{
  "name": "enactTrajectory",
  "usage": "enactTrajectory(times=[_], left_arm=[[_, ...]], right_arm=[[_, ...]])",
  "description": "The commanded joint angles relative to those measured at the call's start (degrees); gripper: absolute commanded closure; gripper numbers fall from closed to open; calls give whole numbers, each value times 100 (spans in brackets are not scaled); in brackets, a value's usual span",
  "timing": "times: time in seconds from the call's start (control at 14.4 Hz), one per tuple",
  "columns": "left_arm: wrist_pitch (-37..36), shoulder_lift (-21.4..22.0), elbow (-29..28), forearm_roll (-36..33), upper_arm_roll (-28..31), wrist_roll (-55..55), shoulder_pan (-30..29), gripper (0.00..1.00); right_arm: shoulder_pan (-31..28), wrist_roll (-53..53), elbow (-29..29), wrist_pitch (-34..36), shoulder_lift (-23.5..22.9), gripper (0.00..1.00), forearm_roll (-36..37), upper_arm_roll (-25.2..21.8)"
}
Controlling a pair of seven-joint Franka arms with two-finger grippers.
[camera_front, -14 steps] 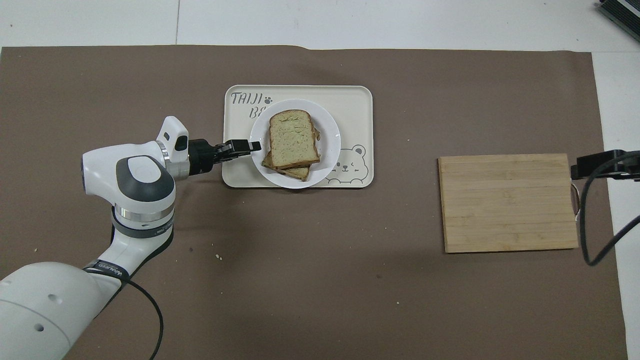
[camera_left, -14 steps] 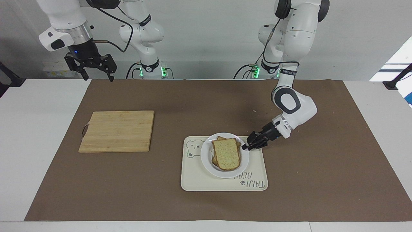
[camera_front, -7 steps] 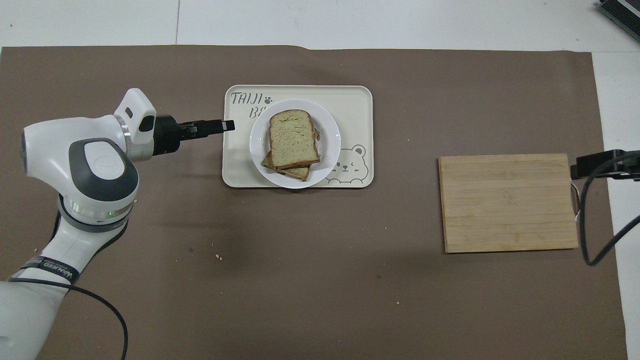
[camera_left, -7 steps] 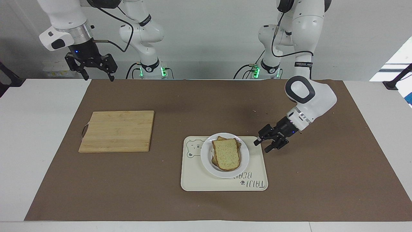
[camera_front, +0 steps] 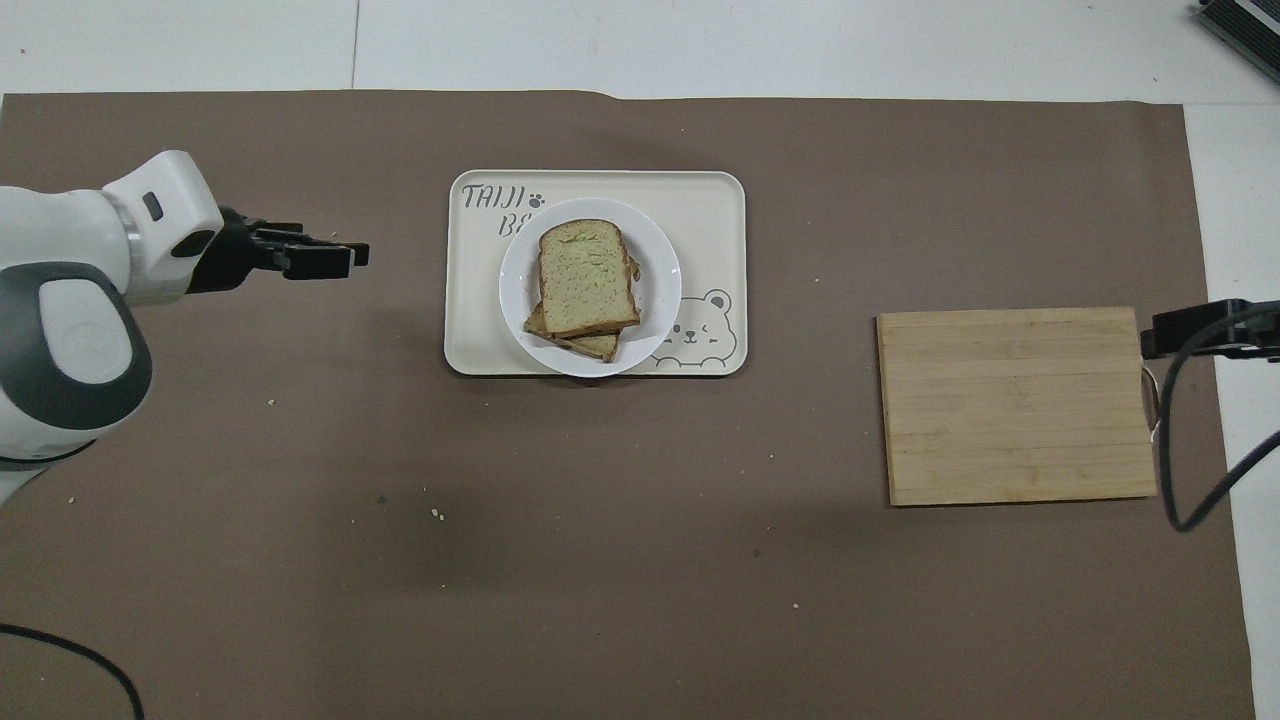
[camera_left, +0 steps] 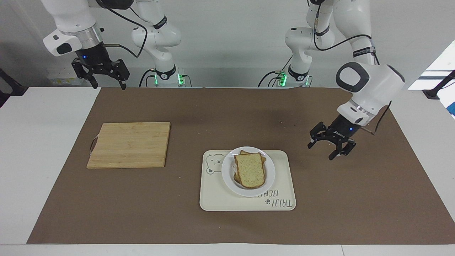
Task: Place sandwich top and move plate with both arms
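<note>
The sandwich top (camera_left: 250, 170), a plain pale slice with a brown crust, lies on a stack of bread on the small white plate (camera_left: 227, 174). The overhead view shows the same slice (camera_front: 585, 275) and plate (camera_front: 662, 262). The lower slices are mostly hidden under it. My left gripper (camera_left: 320, 151) is open and empty, held above the brown mat beside the tray, toward the left arm's end; in the overhead view it (camera_front: 340, 258) is well apart from the plate. My right gripper (camera_left: 109, 86) is open and empty, waiting high at the right arm's end.
The plate stands on a cream rectangular tray with a bear print (camera_left: 213, 202), also in the overhead view (camera_front: 720, 210). A wooden cutting board (camera_left: 129, 144) lies toward the right arm's end (camera_front: 1015, 405). Crumbs dot the brown mat.
My left gripper has pulled back from the plate's rim toward the left arm's end, risen and opened. The bread, plate and right arm have not moved.
</note>
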State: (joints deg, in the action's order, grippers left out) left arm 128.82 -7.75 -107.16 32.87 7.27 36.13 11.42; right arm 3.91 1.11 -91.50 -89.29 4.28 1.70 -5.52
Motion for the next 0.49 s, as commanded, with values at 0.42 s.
enactTrajectory(times=[0.42], left_arm=[[-2877, 765, 1723, -2345, 433, -1116, -52, 0]], right_arm=[[-39, -76, 71, 8, -33, 0, 15, 16]])
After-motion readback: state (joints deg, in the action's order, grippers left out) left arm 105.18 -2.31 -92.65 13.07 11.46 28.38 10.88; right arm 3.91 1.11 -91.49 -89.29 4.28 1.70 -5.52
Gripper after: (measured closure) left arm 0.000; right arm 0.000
